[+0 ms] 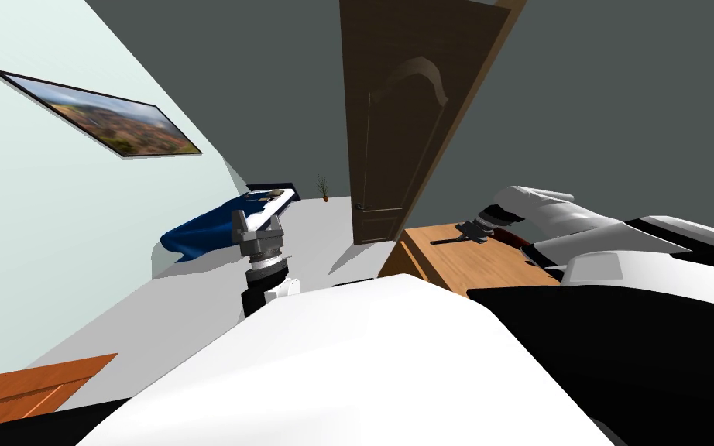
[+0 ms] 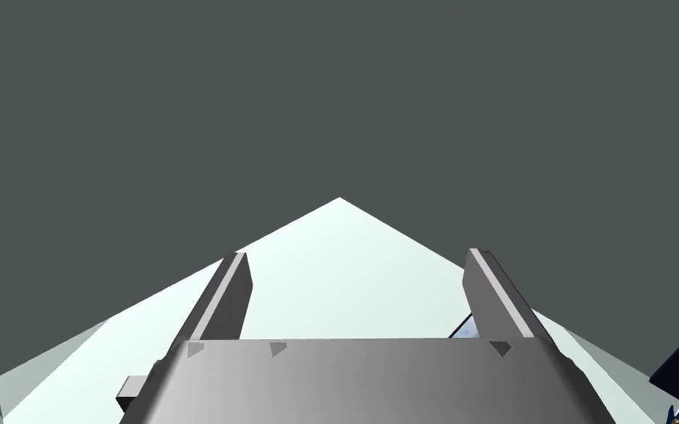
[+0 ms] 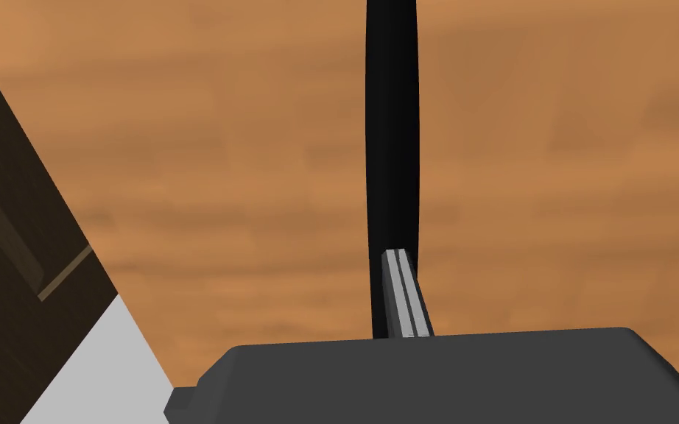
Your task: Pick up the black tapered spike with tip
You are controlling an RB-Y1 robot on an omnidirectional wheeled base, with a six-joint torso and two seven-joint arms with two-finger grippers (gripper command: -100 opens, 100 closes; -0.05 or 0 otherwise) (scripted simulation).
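The black tapered spike (image 3: 392, 132) lies lengthwise over the wooden table top (image 3: 183, 184), running straight out past my right gripper (image 3: 406, 294). Its two fingers are pressed close together at the spike's near end, shut on nothing, with the black shaft showing beside and beyond them. In the head view the right gripper (image 1: 471, 231) sits low over the wooden table (image 1: 471, 267) at the right, and the spike (image 1: 444, 239) sticks out from under it to the left. My left gripper (image 1: 257, 223) is raised left of centre and open, with nothing between its fingers (image 2: 231, 294).
A dark brown door (image 1: 394, 116) stands just behind the table's far corner. A bed with a blue cover (image 1: 208, 228) lies at the left across light grey floor (image 1: 324, 240). Another wooden surface (image 1: 22, 387) shows at the bottom left.
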